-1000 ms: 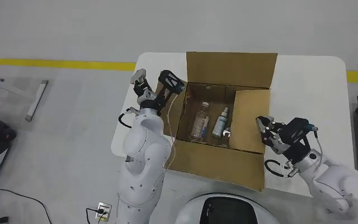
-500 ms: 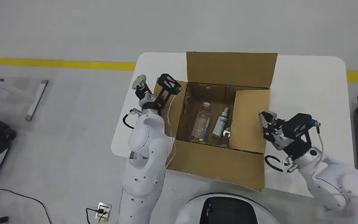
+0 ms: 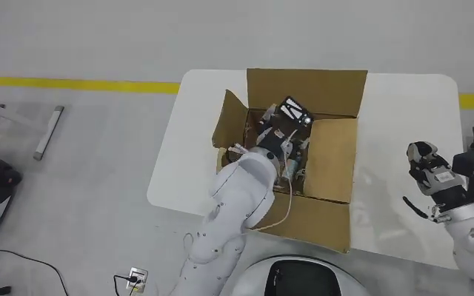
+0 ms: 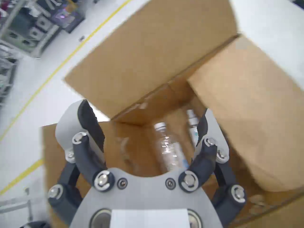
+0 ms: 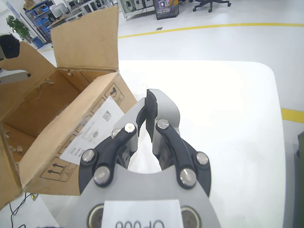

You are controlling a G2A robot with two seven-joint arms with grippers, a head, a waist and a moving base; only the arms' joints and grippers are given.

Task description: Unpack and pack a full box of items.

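The open cardboard box stands in the middle of the white table. My left gripper hangs open over the box's inside, nothing between its fingers. Below it, on the box floor, lie a clear plastic bottle and a small white spray bottle side by side. In the left wrist view the left gripper straddles the clear bottle from above without touching it. My right gripper is shut and empty over the bare table to the right of the box; in its own view its fingertips are pressed together.
The box's flaps stand up or fold outward; the right flap leans inward over the opening. A white label is stuck on the box's right outer wall. A yellow floor line runs behind the table.
My left arm has swung from outside the box's left flap to over the box's inside. My right arm has drawn back to the right, away from the box wall.
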